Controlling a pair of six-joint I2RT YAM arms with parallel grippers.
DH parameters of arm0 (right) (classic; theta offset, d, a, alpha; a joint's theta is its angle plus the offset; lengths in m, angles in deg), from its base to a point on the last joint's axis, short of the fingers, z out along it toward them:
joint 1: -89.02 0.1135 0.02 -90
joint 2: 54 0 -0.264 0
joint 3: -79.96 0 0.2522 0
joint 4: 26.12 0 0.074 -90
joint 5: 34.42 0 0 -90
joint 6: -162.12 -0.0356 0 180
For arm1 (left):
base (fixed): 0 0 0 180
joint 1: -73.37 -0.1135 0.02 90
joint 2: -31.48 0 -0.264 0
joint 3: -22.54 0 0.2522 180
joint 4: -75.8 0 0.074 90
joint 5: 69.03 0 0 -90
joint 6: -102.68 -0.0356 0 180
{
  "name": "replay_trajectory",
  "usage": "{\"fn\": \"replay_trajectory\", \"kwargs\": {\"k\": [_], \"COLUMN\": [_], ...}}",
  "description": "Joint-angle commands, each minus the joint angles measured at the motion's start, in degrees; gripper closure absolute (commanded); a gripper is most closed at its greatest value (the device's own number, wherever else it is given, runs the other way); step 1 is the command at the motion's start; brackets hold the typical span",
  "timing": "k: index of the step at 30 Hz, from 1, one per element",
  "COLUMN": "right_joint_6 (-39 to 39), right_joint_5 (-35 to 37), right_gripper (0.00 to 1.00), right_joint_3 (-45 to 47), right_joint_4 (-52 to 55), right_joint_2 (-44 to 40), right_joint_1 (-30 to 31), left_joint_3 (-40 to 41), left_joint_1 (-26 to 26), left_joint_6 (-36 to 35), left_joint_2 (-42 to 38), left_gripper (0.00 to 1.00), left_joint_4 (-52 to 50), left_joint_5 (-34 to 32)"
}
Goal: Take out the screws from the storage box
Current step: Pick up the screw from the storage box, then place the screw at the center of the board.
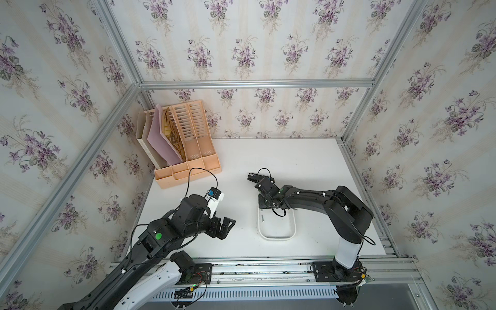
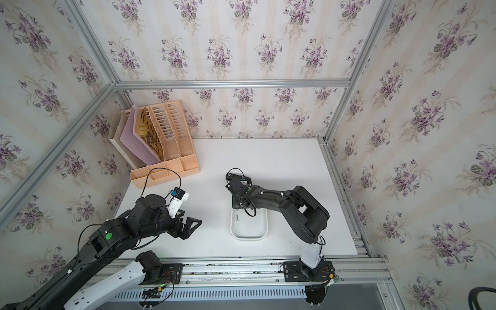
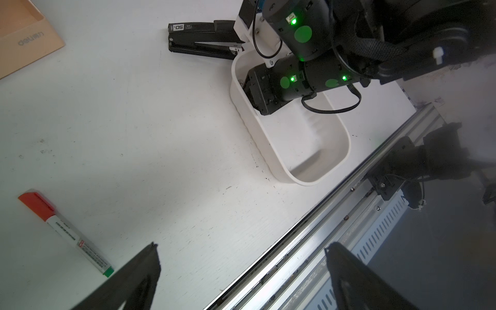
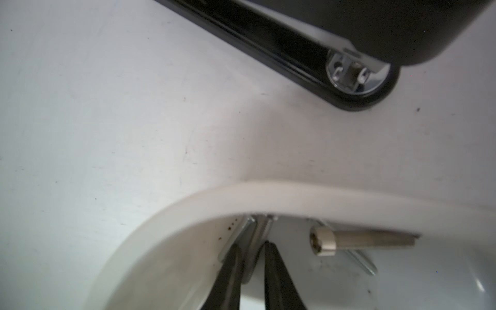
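The white storage box [image 1: 291, 228] [image 2: 264, 228] lies at the table's front middle; its rim [image 4: 268, 192] crosses the lower half of the right wrist view. My right gripper [image 4: 252, 248] reaches down into the box's far end, its jaws closing on one silvery screw [image 4: 259, 233] by the wall. Three more screws [image 4: 359, 239] lie near it at that end. In both top views a single screw [image 1: 262, 218] [image 2: 237, 218] shows by the left wall. My left gripper [image 3: 241, 247] [image 1: 228, 225] hovers open left of the box, holding nothing.
A black stapler [image 3: 204, 40] [image 4: 295, 51] lies just beyond the box's far end. A red-capped, green-tipped pen [image 3: 67, 233] lies under my left arm. The peach file organizer [image 1: 185, 161] [image 2: 163, 161] stands at the back left. An aluminium rail [image 1: 268, 268] borders the table's front.
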Motion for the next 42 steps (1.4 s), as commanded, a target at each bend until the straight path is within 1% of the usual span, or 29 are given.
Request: {"fn": "replay_trajectory", "kwargs": {"k": [1,4,8,12,23,28,34,39,42], "right_joint_6": [-0.8,-0.8,-0.9,-0.8,0.5,0.4,-0.1,-2.0,-4.7], "right_joint_5": [0.5,0.9,0.8,0.8,2.6,4.9,11.5,20.9,25.6], "right_gripper": [0.80,0.81,0.93,1.00,1.00,1.00,1.00,1.00,1.00], "right_joint_3": [-0.2,-0.2,-0.2,-0.1,4.7,7.6,11.0,14.4,16.0], "right_joint_4": [1.9,2.3,2.4,2.5,-1.6,-2.2,-0.9,2.0,4.9], "right_joint_2": [0.5,0.4,0.5,0.2,-9.0,-15.5,-25.1,-33.2,-36.4], "right_joint_1": [-0.1,-0.1,-0.1,-0.1,-0.1,-0.1,-0.1,-0.4,-2.0], "left_joint_3": [-0.3,-0.2,-0.3,-0.3,-0.3,-0.2,-0.1,-0.1,-0.2], "left_joint_1": [0.0,0.0,0.0,0.0,0.2,0.7,0.8,0.8,0.8], "left_joint_6": [0.2,0.3,0.2,0.3,0.2,0.2,0.3,0.4,0.3], "left_joint_2": [0.0,0.0,0.0,-0.1,0.0,-0.9,-0.3,-0.8,-0.7], "left_gripper": [0.01,0.01,0.01,0.01,0.01,0.01,0.01,0.01,0.01], "left_joint_4": [0.6,0.5,0.6,0.6,0.6,0.7,0.7,0.6,0.7], "left_joint_5": [0.3,0.3,0.4,0.4,0.3,1.0,0.5,0.5,0.6]}}
